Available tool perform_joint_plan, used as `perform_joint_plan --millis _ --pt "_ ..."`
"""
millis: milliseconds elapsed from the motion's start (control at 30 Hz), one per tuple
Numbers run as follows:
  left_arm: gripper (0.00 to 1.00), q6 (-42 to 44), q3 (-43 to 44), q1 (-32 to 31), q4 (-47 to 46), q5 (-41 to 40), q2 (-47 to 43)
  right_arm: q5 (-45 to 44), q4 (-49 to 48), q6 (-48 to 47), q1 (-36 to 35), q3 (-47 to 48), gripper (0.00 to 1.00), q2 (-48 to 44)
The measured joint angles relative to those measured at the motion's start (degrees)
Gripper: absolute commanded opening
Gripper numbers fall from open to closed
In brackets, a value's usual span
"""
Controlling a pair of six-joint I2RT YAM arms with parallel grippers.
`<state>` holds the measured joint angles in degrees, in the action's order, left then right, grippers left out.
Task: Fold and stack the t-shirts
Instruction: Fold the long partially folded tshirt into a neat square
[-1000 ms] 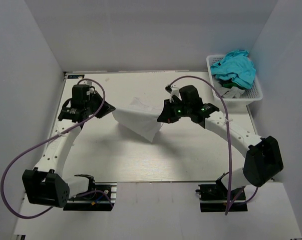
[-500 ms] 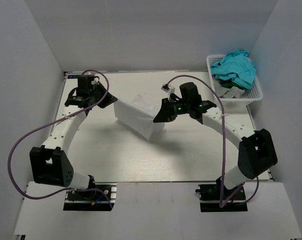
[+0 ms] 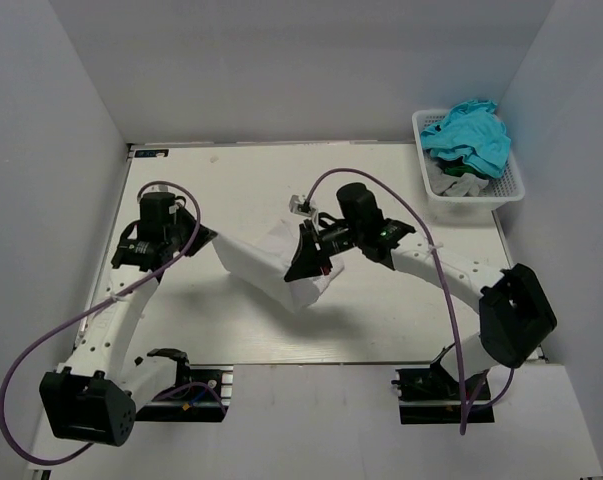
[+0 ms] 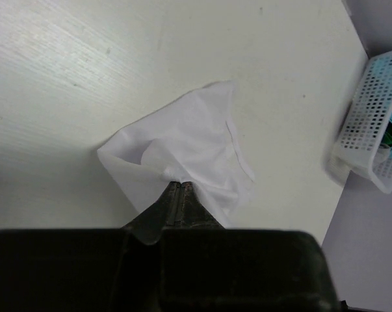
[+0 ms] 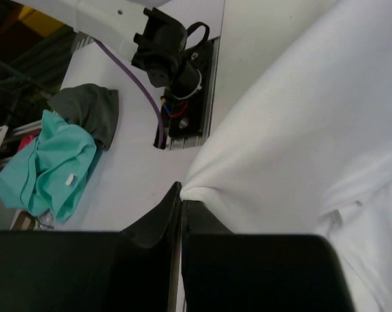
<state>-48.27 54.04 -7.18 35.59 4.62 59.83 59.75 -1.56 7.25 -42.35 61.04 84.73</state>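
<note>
A white t-shirt (image 3: 271,265) hangs stretched between my two grippers over the middle of the table. My left gripper (image 3: 209,243) is shut on its left corner; the left wrist view shows the cloth (image 4: 182,149) fanning out from the closed tips (image 4: 178,184). My right gripper (image 3: 299,268) is shut on the shirt's right edge; the right wrist view shows the white cloth (image 5: 300,130) pinched at the tips (image 5: 181,190). More t-shirts, teal (image 3: 468,132) and dark with white, lie in a white basket (image 3: 506,190) at the far right.
The white basket also shows in the left wrist view (image 4: 371,130). In the right wrist view a teal and grey pile of clothes (image 5: 52,156) lies off the table beside an arm base (image 5: 176,78). White walls enclose the table on the back and both sides.
Both grippers have moved toward the near side with the white shirt held between them. The right gripper has swung left and nearer, bringing the shirt's right edge higher over the table's middle.
</note>
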Motion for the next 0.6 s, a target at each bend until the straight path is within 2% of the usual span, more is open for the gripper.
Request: perform_joint_plan --millis 200,433,600 --pt "0.00 -2.10 -3.15 0.00 4.04 -2.84 -1.27 3.26 -6.36 1.42 -1.46 -6.47 0.00 2.23" --pt "0.00 -3.08 -3.10 0.00 5.33 -5.35 -2.01 8.63 -12.85 1.90 -1.70 -6.58 0.00 5.95" --pt "0.00 -3.28 -1.75 -0.04 4.39 -5.77 2.25 10.56 -17.66 4.42 -0.72 -6.58 0.00 8.85"
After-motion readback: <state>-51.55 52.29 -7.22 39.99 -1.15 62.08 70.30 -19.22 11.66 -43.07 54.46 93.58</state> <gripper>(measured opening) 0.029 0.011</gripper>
